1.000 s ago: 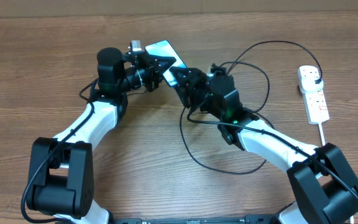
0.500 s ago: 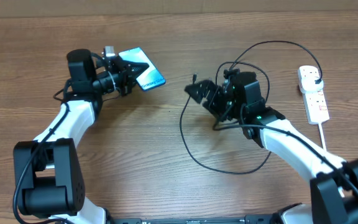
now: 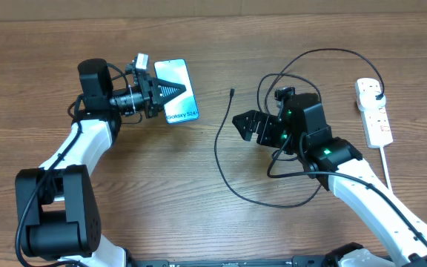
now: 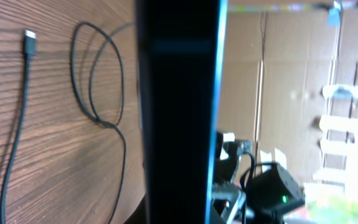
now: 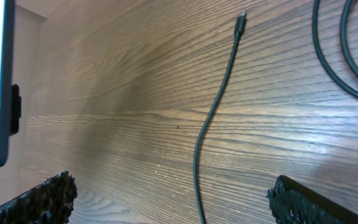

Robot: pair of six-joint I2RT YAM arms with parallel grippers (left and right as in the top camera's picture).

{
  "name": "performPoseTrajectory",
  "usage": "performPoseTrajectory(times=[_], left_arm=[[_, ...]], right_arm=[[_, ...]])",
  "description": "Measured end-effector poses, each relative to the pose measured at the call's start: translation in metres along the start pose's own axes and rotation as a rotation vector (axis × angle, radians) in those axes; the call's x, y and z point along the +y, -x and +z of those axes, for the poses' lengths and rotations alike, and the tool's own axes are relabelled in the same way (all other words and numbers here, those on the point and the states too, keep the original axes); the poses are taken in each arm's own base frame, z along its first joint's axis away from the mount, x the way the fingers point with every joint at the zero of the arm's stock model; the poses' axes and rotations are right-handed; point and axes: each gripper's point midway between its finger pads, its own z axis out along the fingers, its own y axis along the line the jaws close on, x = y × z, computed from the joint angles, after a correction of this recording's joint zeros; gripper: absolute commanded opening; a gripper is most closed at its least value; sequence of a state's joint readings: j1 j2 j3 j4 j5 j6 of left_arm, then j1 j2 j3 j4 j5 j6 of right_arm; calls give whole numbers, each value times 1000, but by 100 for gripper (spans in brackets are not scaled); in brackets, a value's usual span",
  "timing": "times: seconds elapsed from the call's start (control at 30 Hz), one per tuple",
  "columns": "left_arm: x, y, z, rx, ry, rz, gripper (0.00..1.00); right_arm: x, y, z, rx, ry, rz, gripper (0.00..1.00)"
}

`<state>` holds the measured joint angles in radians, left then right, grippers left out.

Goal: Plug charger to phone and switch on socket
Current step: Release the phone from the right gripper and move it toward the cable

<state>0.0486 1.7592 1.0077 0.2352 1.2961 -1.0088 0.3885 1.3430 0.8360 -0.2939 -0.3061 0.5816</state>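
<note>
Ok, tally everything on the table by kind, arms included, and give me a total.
phone: 1
charger cable: 1
power strip: 1
robot arms: 2, left arm and right arm
Total: 5

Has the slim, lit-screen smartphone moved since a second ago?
Yes. The smartphone has shifted left, farther from the white power strip, clamped in the left gripper.

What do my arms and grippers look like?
Left arm and right arm: white links, black joints and bases, thin black cables alongside. Left gripper and right gripper: black tapering fingers; the right's pads look rough. Green light on the right wrist.
</note>
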Motion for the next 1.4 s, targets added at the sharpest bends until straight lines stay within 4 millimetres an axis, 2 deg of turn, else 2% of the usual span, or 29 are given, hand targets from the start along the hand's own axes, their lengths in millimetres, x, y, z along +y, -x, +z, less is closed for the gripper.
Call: performPoseTrajectory(times=[0.27,0.43,0.57,0.7,0.83,0.9,0.97,1.07,1.13,1.27,1.4], left_arm=[[-1,-7,0,37,-16,-4,5],[9,-11,0,37,15,-98,5],[11,-11,0,30,21,-103,4],[11,-10,0,27,24,-103,5],[15,-5,1,26,16,-88,4],[21,1,2,28,2,-78,5],[31,7,2,29,-9,-88,5],[54,15,3,31,-19,-152,4],[68,17,4,32,-18,-225,5],[94,17,7,36,-7,-422,5],[101,18,9,35,-5,-529,5]], right_arm=[[-5,-6,-3,18,-26,-12,100],[0,1,-3,-11,-6,-26,100],[3,6,-2,-27,6,-36,100],[4,10,12,-45,11,-105,100],[-5,4,34,-39,-43,-149,100],[-10,5,41,-49,-67,-160,96],[-15,7,47,-62,-87,-165,86],[-20,15,57,-99,-99,-179,80],[-23,18,63,-115,-110,-184,80],[-44,13,78,-95,-176,-174,80],[-55,15,99,-74,-219,-167,78]])
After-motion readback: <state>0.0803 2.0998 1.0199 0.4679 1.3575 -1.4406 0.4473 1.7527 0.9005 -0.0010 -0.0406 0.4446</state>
